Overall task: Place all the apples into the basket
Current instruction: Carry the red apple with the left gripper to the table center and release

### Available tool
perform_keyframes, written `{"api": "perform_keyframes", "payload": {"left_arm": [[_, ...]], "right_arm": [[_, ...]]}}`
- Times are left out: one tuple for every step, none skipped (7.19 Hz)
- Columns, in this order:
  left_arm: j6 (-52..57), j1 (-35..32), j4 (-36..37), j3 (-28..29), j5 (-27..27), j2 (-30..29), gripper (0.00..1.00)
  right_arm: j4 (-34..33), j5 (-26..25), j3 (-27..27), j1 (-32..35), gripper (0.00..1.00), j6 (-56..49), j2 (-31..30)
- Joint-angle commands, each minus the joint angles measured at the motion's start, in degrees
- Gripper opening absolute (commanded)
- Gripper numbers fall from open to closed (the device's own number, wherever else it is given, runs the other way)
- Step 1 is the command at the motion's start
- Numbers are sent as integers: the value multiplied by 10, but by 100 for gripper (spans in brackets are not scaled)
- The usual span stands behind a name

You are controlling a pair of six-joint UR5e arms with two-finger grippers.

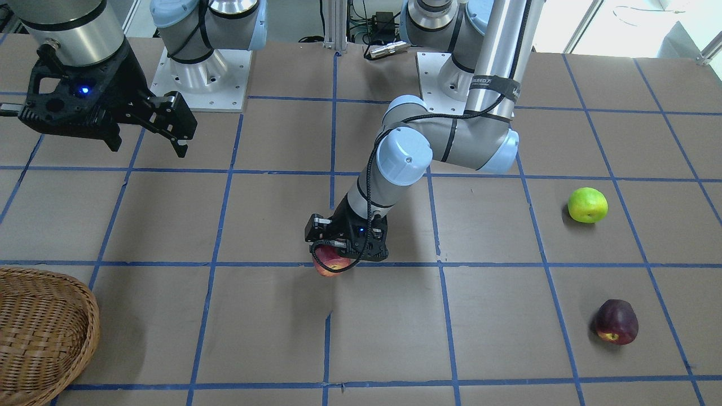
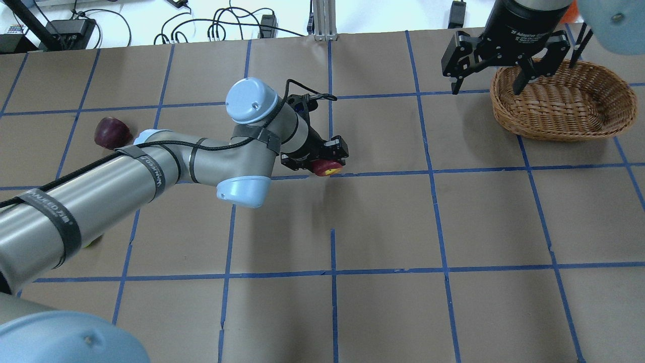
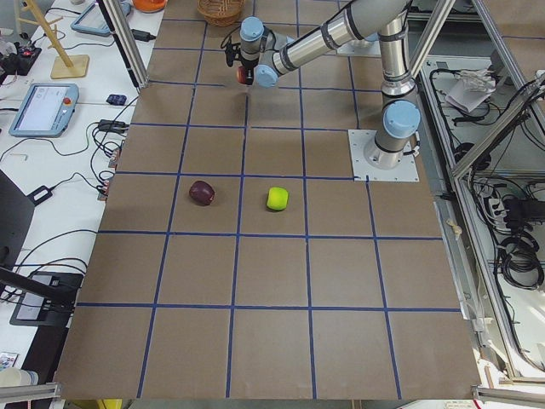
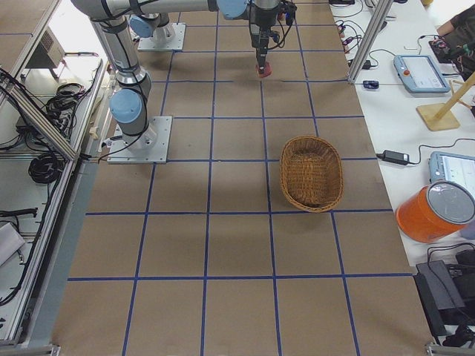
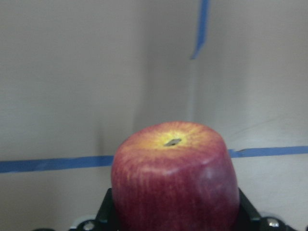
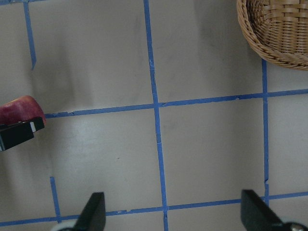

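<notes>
Red-skinned, firm and waxy, the apple [image 5: 173, 178] could slip, we judge; our left jaws clamp its sides over mid-surface [image 1: 271, 321], well apart from the basket [image 2: 554, 132]; right jaws stand apart.

The left arm [image 2: 101, 196] reaches out to the middle of the brown paper-covered table [image 2: 383, 227], elbow bent, its left gripper [image 1: 334, 256] pointing down and clamped on a red apple with a yellow-orange patch [image 5: 175, 178]. The right gripper [image 6: 173, 216] hangs high over the table's right half, jaws spread wide.
</notes>
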Motion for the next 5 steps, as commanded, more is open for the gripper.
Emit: {"api": "perform_keyframes", "payload": {"left_arm": [[-8, -12, 33, 2, 3, -25, 100], [-3, -9, 11, 5, 28, -10, 100], [-3, 1, -31, 22, 31, 3, 100], [-4, 13, -89, 59, 60, 21, 100], [-3, 31, -187, 105, 116, 43, 100]], "right_arm": [[0, -1, 0, 0, 100, 0, 1], [2, 0, 1, 1, 100, 3, -2], [2, -1, 1, 1, 100, 3, 0], [10, -4, 2, -4, 100, 3, 5], [9, -2, 4, -3, 100, 7, 7]]}}
